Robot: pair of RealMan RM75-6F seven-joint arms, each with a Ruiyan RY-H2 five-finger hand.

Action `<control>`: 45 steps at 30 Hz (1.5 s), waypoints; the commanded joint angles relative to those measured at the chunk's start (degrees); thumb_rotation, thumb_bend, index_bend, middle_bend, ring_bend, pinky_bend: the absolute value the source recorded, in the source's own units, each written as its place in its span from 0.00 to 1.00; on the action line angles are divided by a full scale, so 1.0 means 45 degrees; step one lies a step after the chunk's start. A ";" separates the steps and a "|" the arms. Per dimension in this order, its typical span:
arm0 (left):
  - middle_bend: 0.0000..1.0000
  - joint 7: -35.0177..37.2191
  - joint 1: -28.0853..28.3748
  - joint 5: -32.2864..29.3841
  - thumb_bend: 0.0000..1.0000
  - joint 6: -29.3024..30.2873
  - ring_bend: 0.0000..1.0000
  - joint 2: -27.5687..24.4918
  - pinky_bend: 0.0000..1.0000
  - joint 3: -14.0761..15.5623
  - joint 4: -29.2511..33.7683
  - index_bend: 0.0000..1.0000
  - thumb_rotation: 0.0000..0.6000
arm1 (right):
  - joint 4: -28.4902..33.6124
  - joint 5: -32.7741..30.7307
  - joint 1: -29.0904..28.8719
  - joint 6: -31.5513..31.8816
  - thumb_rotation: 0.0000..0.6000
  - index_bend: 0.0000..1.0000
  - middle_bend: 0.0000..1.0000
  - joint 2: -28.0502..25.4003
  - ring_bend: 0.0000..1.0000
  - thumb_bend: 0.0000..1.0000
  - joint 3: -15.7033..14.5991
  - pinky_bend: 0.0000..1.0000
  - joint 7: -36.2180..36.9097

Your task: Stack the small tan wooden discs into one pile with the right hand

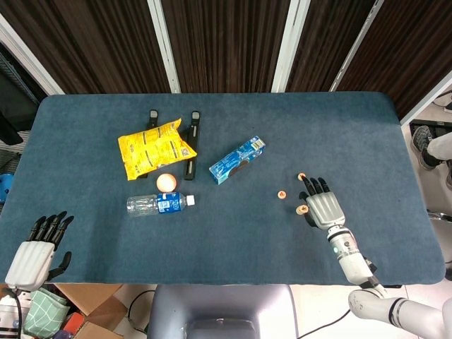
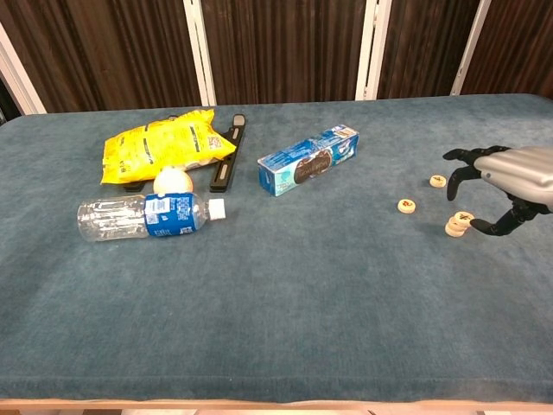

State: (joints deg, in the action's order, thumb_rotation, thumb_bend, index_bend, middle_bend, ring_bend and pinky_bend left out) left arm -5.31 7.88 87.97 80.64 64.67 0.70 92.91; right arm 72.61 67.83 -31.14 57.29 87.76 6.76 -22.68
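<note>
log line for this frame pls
right hand: open, over three-disc pile | loose discs: near disc, far disc | left hand: idle, over near left table corner

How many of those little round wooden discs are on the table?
5. One disc lies alone left of the right hand, another disc sits farther back by the fingertips, and three overlap in a small pile under the hand. More could be hidden beneath it.

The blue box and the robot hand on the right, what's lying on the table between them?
In the chest view, two loose tan discs lie between the blue box and the right robot hand; otherwise bare blue cloth.
</note>
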 commanded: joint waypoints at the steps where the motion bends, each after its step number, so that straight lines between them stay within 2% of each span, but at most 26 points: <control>1: 0.00 0.0007 0.0007 -0.0016 0.49 -0.0020 0.00 -0.0006 0.03 -0.0005 0.0000 0.00 1.00 | 0.0235 0.0091 0.0074 0.0159 1.00 0.45 0.03 -0.0220 0.00 0.50 0.0111 0.00 0.0346; 6: 0.00 -0.0008 0.0017 0.0003 0.49 -0.0034 0.00 -0.0006 0.03 0.0002 0.0010 0.00 1.00 | 0.0706 0.0111 0.0067 0.0113 1.00 0.45 0.03 -0.0551 0.00 0.49 0.0270 0.00 0.0887; 11: 0.00 -0.0002 -0.0012 -0.0012 0.49 0.0012 0.00 -0.0011 0.03 -0.0004 0.0010 0.00 1.00 | 0.0933 -0.0085 0.0090 -0.0077 1.00 0.40 0.01 -0.0832 0.00 0.45 0.0043 0.00 0.0339; 17: 0.00 -0.0045 -0.0010 0.0001 0.48 -0.0007 0.00 0.0003 0.03 0.0011 -0.0006 0.00 1.00 | 0.0209 -0.0636 -0.0022 -0.0348 1.00 0.35 0.00 -0.0624 0.00 0.42 0.0136 0.00 -0.0040; 25: 0.00 -0.0133 0.0010 -0.0072 0.49 -0.0063 0.00 0.0036 0.03 -0.0015 0.0004 0.00 1.00 | -0.0972 -0.1124 -0.0344 -0.0943 1.00 0.36 0.00 -0.0126 0.00 0.42 0.0328 0.00 0.0052; 45: 0.00 -0.0053 -0.0001 -0.0085 0.49 -0.0045 0.00 -0.0002 0.03 -0.0023 -0.0001 0.00 1.00 | -0.1261 -0.1295 -0.0680 -0.1230 1.00 0.39 0.00 0.0448 0.00 0.42 0.0408 0.00 0.0088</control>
State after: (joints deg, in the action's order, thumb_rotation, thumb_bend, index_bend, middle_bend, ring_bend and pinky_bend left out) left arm -5.55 7.87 87.59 80.44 64.66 0.59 92.90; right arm 66.90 61.98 -34.20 51.73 89.77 8.58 -22.33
